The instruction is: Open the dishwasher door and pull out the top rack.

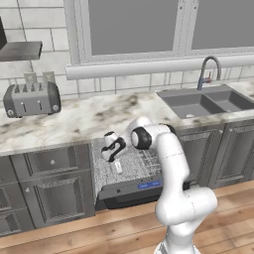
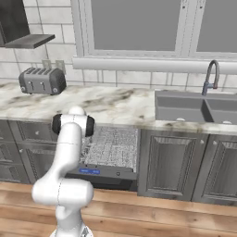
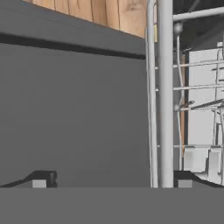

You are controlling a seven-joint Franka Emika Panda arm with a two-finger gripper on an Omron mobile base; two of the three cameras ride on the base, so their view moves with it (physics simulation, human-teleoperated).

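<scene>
Dark grey dishwasher door (image 1: 130, 193), blue lights; pale grey wire top rack (image 2: 111, 147).

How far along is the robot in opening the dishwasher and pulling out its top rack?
Done: the flat dark grey dishwasher door hangs folded down, blue lights facing out. In hand: the open gripper sits over the light grey wire top rack, one fingertip beside a rail. Left: gripping it; whether the rack has moved at all is unclear.
</scene>
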